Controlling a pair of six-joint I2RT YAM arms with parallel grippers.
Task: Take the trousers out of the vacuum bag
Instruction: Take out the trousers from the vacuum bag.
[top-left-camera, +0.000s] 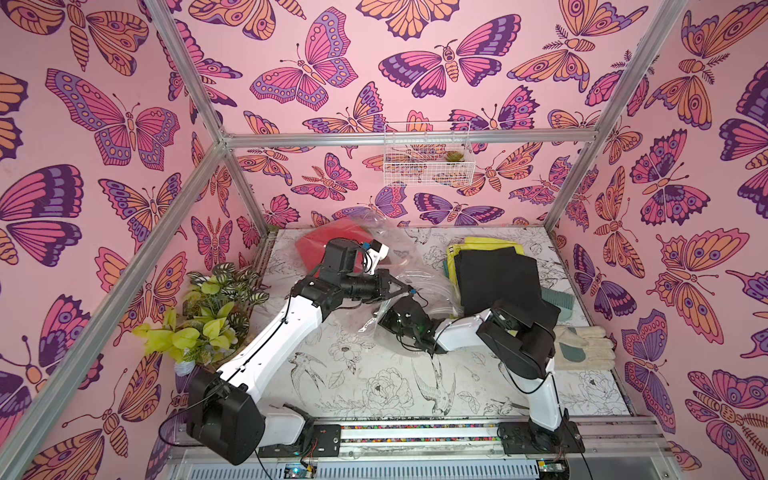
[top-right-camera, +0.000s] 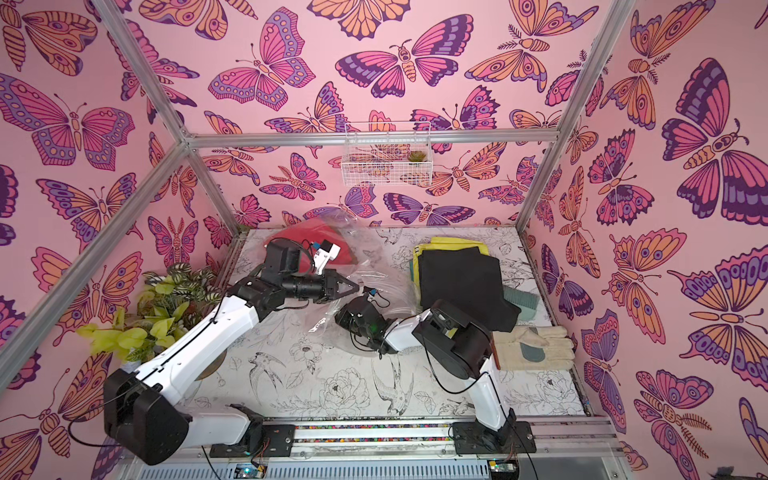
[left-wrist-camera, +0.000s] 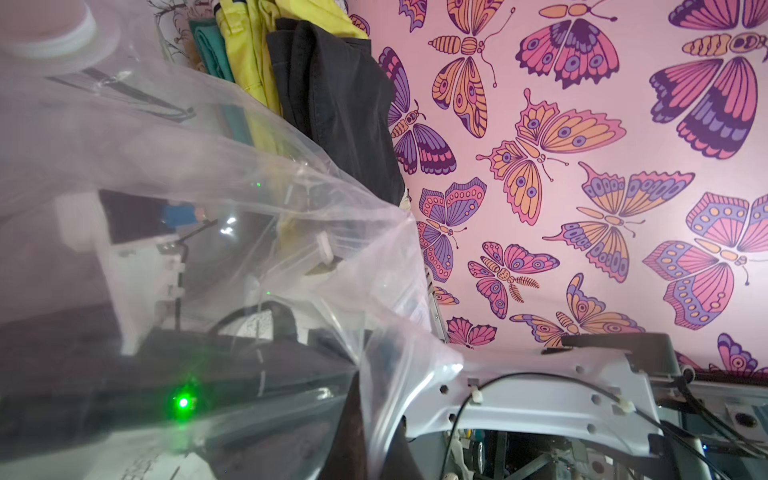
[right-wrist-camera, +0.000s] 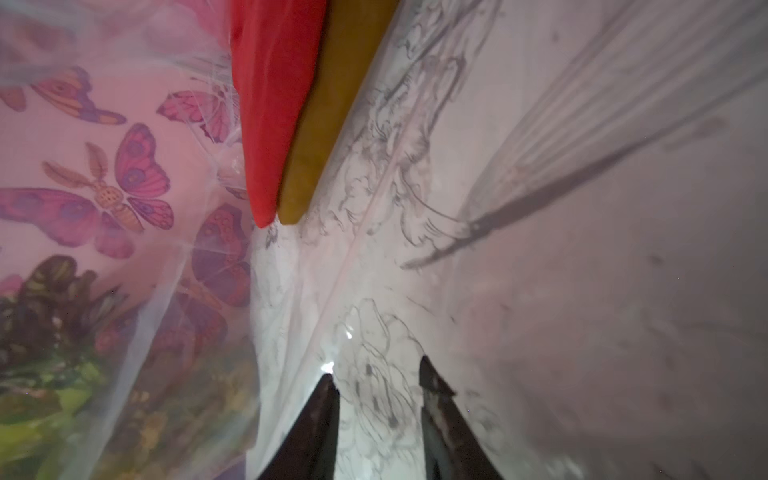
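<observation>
Plastic film of the bag (left-wrist-camera: 208, 145) bunches at the left gripper (top-left-camera: 409, 288), whose jaws are clamped tight on its edge. The right gripper (right-wrist-camera: 380, 386) sits inside the bag, jaws apart with nothing between them, over the table (top-left-camera: 374, 374) print that shows through the film. Red trousers (right-wrist-camera: 274, 104) and mustard trousers (right-wrist-camera: 332, 124) lie stacked deeper in the bag, apart from its tips. Black trousers (top-left-camera: 498, 282), yellow trousers (top-left-camera: 490, 245) and teal trousers (top-left-camera: 559, 301) are piled outside the bag, on the table's right side.
</observation>
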